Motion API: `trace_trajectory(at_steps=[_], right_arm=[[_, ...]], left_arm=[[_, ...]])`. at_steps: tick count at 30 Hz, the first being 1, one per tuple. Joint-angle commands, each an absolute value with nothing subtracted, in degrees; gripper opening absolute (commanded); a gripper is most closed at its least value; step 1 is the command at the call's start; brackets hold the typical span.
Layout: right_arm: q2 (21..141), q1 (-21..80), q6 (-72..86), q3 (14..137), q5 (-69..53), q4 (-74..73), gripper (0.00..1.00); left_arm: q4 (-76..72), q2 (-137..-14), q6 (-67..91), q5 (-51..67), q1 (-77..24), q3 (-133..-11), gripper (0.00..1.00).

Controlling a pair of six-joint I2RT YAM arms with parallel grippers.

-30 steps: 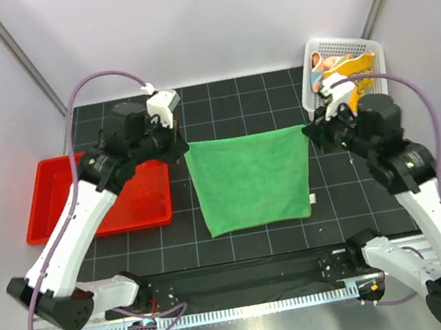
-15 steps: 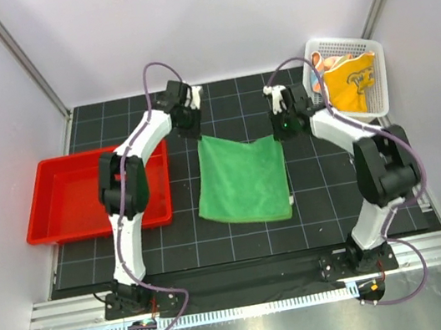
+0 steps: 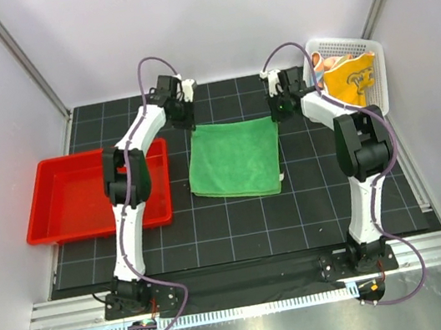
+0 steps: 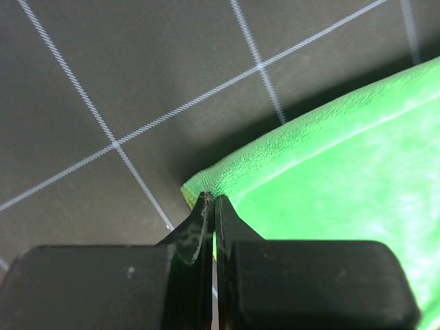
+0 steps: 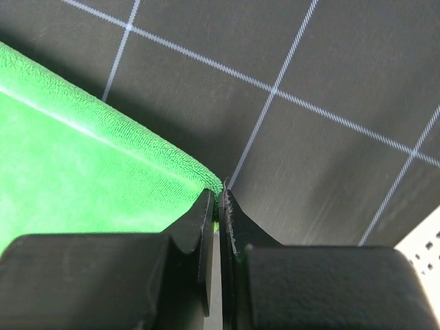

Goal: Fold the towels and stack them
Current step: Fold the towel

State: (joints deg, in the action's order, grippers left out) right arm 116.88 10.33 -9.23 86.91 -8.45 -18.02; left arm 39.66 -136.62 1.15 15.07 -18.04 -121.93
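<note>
Pinching one green towel (image 3: 234,158), left pincer (image 4: 210,199), right pincer (image 5: 220,194), both clamped on corners

A black tabletop (image 3: 238,221) ruled with a thin white grid fills the middle. Plain pale walls (image 3: 204,15) rise behind it and at both its sides, with slanting grey metal posts (image 3: 21,61) at its far corners. A silvery rail (image 3: 253,307) runs along its near edge.

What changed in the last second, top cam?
Both arms stretched out and carried the plain green towel toward the far side; it now lies spread on the black grid mat. The left gripper and right gripper stay shut on its far corners, nothing let go. Unchanged: the red plastic tray, the white mesh basket and the orange towel in it.
</note>
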Motion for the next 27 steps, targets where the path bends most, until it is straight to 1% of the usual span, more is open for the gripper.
trace_trajectory(at_steps=[1, 10, 21, 27], right_arm=[[117.68, 10.28, -10.99, 90.52, -8.09, -16.79, 0.01], [113.3, 10.28, -13.44, 89.03, -6.06, -18.45, 0.01], [111.01, 10.28, -14.59, 87.37, -9.67, -21.62, 0.01], [106.97, 10.2, -14.06, 84.47, -9.49, -21.27, 0.01]], left_arm=[[38.5, -137.98, -1.67, 15.91, -17.67, -125.06, 0.0], [38.5, -135.09, -2.99, 14.15, -17.23, -124.98, 0.0], [38.32, -132.01, -4.22, 16.61, -16.87, -121.2, 0.0], [37.36, -127.18, -5.18, 17.49, -16.87, -116.9, 0.0]])
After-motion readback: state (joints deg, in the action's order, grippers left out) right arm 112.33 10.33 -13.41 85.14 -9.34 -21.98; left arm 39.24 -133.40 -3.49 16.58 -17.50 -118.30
